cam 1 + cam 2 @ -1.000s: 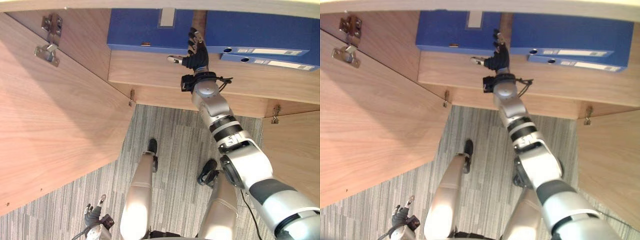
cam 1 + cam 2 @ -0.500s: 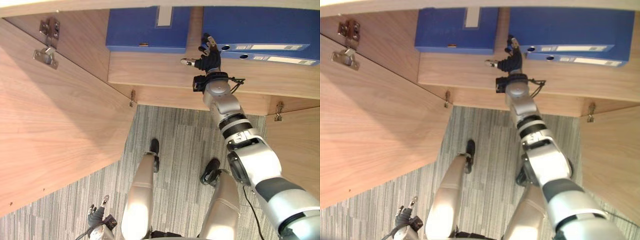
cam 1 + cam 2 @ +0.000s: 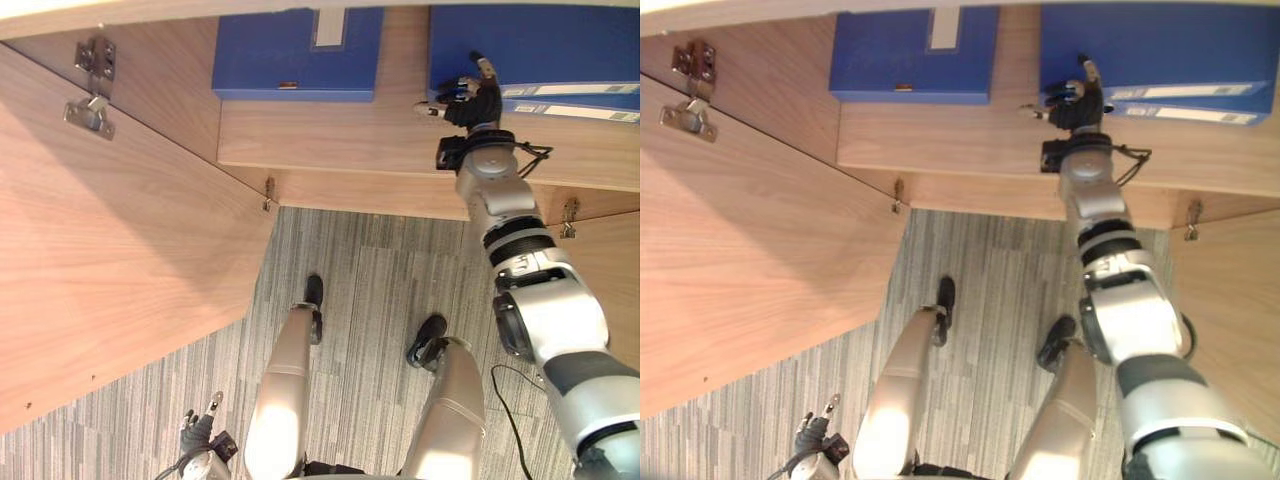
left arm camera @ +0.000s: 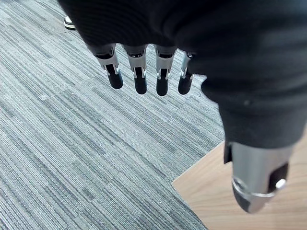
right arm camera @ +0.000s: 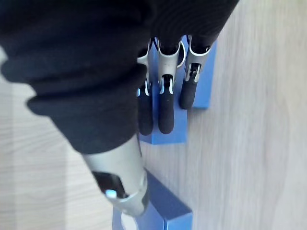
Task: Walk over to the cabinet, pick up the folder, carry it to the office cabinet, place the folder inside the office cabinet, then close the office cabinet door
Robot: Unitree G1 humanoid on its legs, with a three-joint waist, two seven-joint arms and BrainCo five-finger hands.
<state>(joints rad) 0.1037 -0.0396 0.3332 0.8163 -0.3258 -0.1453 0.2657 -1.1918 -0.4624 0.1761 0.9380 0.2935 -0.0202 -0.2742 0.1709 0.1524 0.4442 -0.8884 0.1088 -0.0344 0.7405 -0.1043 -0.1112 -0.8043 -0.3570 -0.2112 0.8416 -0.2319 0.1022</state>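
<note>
1. Your right hand sits at the near edge of the stacked blue folders on the right of the cabinet shelf. Its fingers are loosely extended and grip nothing, though contact is hard to judge.
2. Another blue folder lies flat further left on that shelf, apart from the hand.
3. The cabinet door stands open on the left.
4. Your left hand hangs over the carpet, fingers straight and empty.

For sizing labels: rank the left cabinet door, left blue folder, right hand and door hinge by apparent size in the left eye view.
1. left cabinet door
2. left blue folder
3. right hand and door hinge: look alike, unranked
</note>
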